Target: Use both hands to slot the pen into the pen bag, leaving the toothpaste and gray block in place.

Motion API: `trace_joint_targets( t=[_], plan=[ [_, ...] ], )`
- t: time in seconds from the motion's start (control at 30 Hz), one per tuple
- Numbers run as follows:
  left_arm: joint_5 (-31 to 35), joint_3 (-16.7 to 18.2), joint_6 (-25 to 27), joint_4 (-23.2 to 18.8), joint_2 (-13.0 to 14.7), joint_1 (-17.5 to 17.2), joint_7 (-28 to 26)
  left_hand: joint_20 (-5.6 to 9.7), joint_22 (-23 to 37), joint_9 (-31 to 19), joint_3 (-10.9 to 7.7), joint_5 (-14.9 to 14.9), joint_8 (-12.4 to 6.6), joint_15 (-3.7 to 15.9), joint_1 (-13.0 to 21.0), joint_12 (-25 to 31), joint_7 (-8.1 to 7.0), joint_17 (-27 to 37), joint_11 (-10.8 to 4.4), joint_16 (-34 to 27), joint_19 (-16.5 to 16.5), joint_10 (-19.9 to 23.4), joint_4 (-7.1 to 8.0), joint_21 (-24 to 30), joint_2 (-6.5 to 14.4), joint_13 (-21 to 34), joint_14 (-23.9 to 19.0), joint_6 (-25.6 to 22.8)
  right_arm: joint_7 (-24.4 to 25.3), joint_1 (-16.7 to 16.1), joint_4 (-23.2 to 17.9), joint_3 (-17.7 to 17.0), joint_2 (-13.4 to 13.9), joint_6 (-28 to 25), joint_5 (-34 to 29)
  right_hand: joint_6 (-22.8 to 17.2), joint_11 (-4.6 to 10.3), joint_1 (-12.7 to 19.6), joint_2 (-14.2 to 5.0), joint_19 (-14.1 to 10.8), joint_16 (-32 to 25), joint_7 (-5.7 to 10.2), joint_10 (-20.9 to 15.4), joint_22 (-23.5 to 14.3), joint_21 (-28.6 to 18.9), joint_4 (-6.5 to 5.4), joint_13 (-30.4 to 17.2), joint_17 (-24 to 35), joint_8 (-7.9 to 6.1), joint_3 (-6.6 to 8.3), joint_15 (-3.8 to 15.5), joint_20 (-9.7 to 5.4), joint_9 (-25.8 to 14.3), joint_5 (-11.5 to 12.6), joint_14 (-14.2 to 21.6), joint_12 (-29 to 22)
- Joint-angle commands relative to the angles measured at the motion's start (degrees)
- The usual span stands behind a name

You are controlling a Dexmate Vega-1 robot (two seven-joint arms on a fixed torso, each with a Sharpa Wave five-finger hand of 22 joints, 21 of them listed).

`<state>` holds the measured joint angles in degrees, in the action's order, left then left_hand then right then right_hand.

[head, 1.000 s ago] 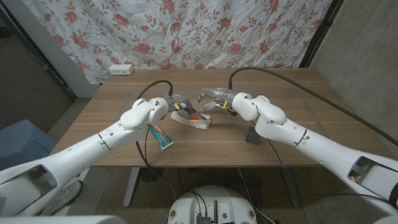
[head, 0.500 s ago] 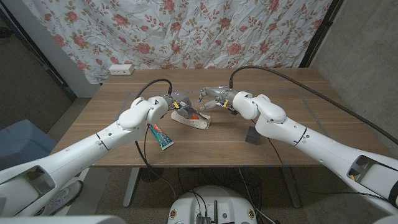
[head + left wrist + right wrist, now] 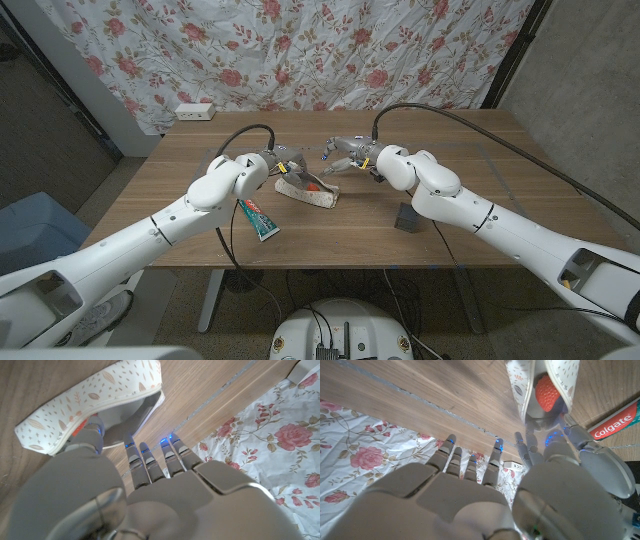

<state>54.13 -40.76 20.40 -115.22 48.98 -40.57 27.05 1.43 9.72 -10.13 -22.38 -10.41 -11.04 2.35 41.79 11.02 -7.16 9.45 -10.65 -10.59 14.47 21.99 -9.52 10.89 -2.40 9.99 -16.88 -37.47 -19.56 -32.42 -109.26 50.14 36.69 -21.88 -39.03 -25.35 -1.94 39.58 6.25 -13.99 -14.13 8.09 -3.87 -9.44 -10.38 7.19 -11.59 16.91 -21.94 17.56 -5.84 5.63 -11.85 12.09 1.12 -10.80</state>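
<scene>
Left hand point(image 3: 277, 164) lifting away from the open pen bag point(image 3: 310, 190), right hand point(image 3: 343, 153) spread above — empty, toothpaste point(image 3: 258, 218) nearby.

Floral curtain point(image 3: 300, 50), wooden table point(image 3: 480, 170), white power strip point(image 3: 195, 112)

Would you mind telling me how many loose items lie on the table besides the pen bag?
2: the toothpaste tube near the front edge under the left arm, and the gray block under the right arm. Smaller items may be hidden behind the arms.
</scene>
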Motion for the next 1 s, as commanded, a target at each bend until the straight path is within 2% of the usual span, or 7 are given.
trace_joint_targets(
  t=[0.03,0.47,0.67,0.8,0.87,1.0],
  plan=[
    [-0.69,1.9,1.15,-2.02,1.15,-1.14,0.15,-0.11,0.18,-0.13,0.24,-0.26,-0.14,6.15,0.26,-0.1,0.09,0.22,-0.06,0.1,0.14,-0.3,0.01,0.22,0.36,0.19,-0.13,-0.57,0.44,0.86,1.31,-0.18,0.17,1.0,0.86,0.06,0.11,-0.38,0.23,-0.18,0.15,-0.2,0.51,-0.28,-0.36,0.12,-0.29,0.06,0.34,-0.38,-0.08,0.1,-0.27,0.48,-0.27,-0.39],
    [-8.12,6.28,0.97,-2.33,2.93,-3.39,-3.43,0.01,0.18,-0.12,0.47,-0.2,0.27,5.95,0.01,-0.31,-0.02,0.23,0.16,0.36,-0.03,-0.69,0.18,0.12,0.45,0.19,0.44,0.15,4.08,0.62,4.52,-1.76,1.24,7.59,4.62,2.28,-0.06,-1.74,0.51,0.0,0.43,-0.36,1.09,-0.27,-0.34,-0.22,-0.29,0.14,1.52,-1.05,-0.07,-0.11,-0.26,0.99,-0.95,-0.36],
    [-12.58,8.11,1.27,-2.17,3.6,-4.32,-5.5,0.03,0.18,-0.12,0.58,-0.18,0.51,5.32,-0.15,-0.42,-0.05,0.23,0.19,0.64,-0.16,-1.03,0.28,0.07,0.66,0.19,1.54,0.78,7.79,-0.46,6.66,-3.72,2.06,12.47,7.96,3.24,-0.11,-3.38,0.06,0.62,0.72,-0.56,1.44,-0.28,-0.19,-0.97,-0.3,0.27,2.15,-1.53,-0.42,-0.07,-0.3,1.23,-1.83,-0.39],
    [-15.85,9.19,0.34,-1.68,4.12,-4.98,-7.97,0.05,0.18,-0.12,0.66,-0.15,0.6,5.18,-0.32,-0.46,0.02,0.24,0.29,0.63,-0.23,-1.19,0.38,0.05,0.78,0.19,1.74,1.11,8.76,-1.12,7.24,-4.81,2.14,13.24,9.78,3.18,-0.03,-4.58,-0.58,0.76,0.79,-0.55,1.35,-0.29,-0.21,-1.64,-0.31,0.38,2.26,-1.75,-0.06,-0.11,-0.35,1.26,-2.16,-0.51],
    [-16.33,9.17,0.6,-1.69,4.36,-5.04,-8.66,-0.01,0.19,-0.13,0.66,-0.15,0.74,5.03,-0.44,-0.46,0.07,0.26,0.49,0.6,-0.27,-1.24,0.51,0.04,1.06,0.2,1.84,1.56,9.31,-1.57,7.37,-5.35,2.11,13.18,10.67,2.71,0.42,-5.82,-1.39,0.89,0.79,-0.05,0.69,-0.28,-0.22,-2.34,-0.3,0.48,2.25,-1.92,0.0,-0.23,-0.37,1.24,-2.35,-0.82],
    [-18.32,9.66,1.17,-1.55,4.58,-5.36,-9.93,-0.01,0.2,-0.14,0.66,-0.13,0.83,4.94,-0.61,-0.44,0.09,0.28,0.55,0.55,-0.33,-1.29,0.65,0.03,1.41,0.2,1.93,2.02,10.84,-2.29,8.33,-6.29,2.27,14.77,12.74,2.5,0.85,-6.61,-1.83,0.99,0.85,0.42,0.29,-0.26,-0.22,-2.71,-0.28,0.52,2.36,-2.09,0.05,-0.52,-0.32,1.24,-2.58,-0.98]
  ],
)
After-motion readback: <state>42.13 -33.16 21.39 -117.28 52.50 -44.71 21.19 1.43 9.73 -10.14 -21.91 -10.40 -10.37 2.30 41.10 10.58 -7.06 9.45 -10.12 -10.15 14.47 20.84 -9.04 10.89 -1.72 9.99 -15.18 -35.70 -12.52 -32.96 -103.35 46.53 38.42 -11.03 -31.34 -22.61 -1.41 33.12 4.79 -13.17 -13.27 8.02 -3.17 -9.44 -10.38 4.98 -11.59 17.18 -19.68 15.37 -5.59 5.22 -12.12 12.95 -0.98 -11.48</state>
